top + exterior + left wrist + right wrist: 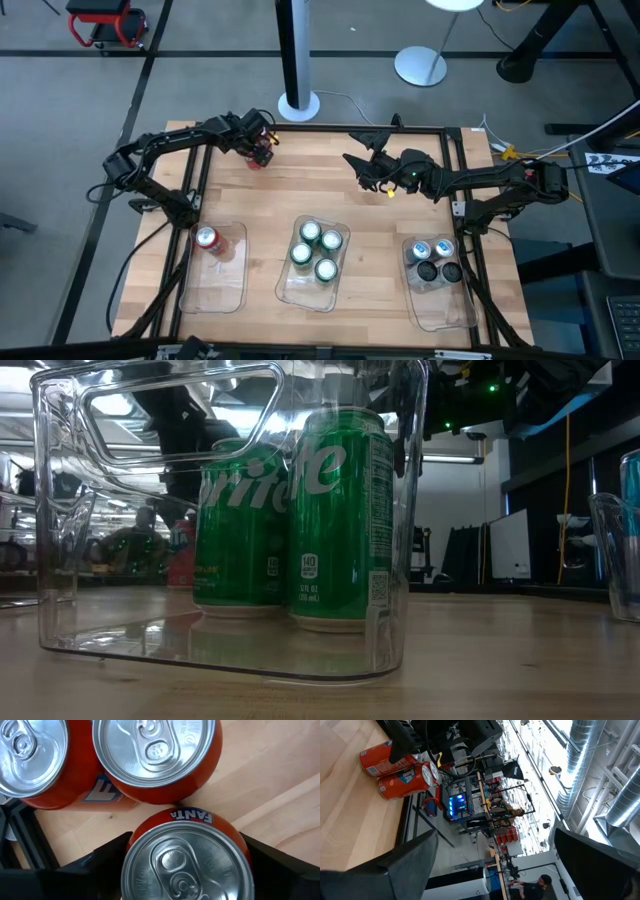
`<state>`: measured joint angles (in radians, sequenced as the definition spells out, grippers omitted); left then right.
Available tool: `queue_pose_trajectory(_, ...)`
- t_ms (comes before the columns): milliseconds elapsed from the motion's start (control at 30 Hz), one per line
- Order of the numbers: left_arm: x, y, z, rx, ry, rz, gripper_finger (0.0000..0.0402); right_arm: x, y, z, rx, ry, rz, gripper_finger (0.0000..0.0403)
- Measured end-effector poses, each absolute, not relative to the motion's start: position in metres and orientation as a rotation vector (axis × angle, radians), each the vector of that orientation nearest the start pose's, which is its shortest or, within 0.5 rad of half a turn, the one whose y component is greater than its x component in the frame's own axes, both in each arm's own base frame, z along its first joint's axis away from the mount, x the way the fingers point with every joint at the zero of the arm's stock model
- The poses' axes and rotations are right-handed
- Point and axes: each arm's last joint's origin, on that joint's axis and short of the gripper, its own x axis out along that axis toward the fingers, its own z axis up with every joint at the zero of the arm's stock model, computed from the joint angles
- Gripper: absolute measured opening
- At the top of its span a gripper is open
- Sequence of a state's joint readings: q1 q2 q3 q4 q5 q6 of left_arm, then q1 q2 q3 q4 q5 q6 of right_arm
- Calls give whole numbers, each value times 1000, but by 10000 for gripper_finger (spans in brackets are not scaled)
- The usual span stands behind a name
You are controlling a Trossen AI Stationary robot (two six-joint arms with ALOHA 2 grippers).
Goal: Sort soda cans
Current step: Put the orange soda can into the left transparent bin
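Red can (186,865) between left claw (186,870) fingers, grip unclear, best seen in wrist view.

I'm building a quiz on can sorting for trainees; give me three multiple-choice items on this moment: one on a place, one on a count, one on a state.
1. Where is the left gripper?
A. at the table's far edge, over the red cans
B. inside the middle tray
C. above the right tray

2. How many green cans stand in the middle tray?
A. two
B. four
C. six

3. What does the right gripper hold?
A. a green can
B. a tray
C. nothing; its fingers are open

Answers: 1 A, the high view shows it there, with red cans under its wrist camera. 2 B, four tops show from above. 3 C, nothing sits between its spread fingers in its wrist view.
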<state>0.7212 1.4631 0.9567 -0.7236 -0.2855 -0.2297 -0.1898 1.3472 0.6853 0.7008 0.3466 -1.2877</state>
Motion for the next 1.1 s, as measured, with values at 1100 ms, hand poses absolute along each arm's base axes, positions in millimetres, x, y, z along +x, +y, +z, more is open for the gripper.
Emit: queue_pose_trajectory(1100,173,50,337,-326,929,671,307,280,-64,261,-1252,311,-484,399)
